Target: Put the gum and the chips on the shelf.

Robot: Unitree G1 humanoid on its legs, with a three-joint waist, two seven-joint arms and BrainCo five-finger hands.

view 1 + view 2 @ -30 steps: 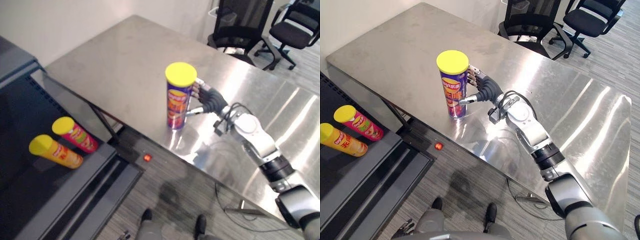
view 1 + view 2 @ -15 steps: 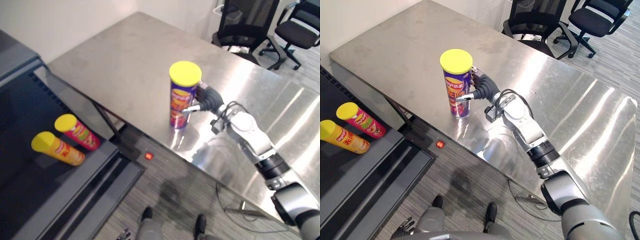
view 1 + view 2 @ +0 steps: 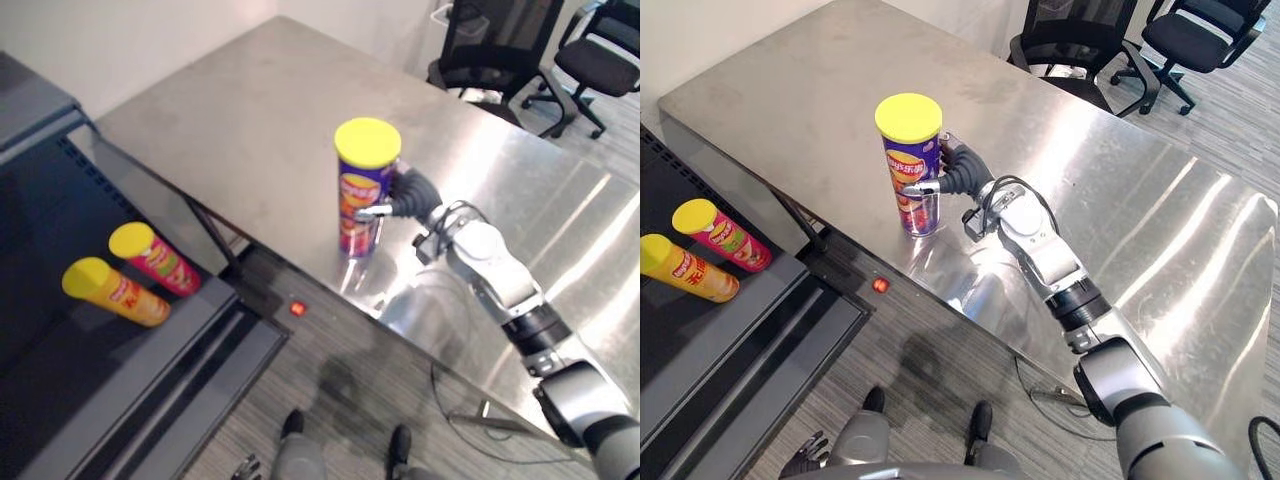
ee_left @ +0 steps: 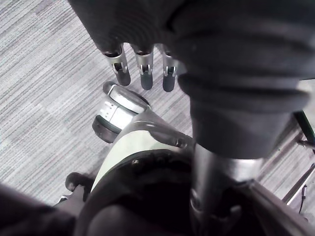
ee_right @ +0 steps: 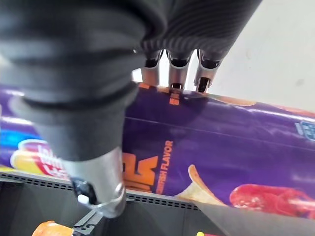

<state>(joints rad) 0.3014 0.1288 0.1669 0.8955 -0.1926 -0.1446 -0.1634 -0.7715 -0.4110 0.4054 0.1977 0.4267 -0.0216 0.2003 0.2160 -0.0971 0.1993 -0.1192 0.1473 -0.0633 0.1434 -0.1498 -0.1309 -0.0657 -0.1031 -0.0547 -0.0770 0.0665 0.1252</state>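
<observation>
Your right hand [image 3: 408,195] is closed round the chips can [image 3: 362,190] — the fingers go round its far side and the thumb presses on the near side, about the middle of the tube. The can is purple with a yellow lid, and it stands straight up on the shiny steel table [image 3: 230,110], close to the front edge, so its long side points up and down. The hand comes at it from the robot's right, so the can is just to the left of the palm. The shelf [image 3: 150,375] is over on the robot's left and sits lower than the table top, with a gap of grey floor [image 3: 330,400] between them. A yellow can [image 3: 112,291] and a pink can [image 3: 155,260] stand upright there, next to each other. So I think the next move is to lift the can, carry it left past the table edge and bring it down to the shelf, beside those two. The tube is tall and smooth, so it could tip or slip if the hold is loose — go slow. Your left hand [image 4: 142,69] hangs loose with nothing in it, its fingers pointing at the floor, far from the can. Black office chairs [image 3: 490,40] stand behind the table, out of the way
</observation>
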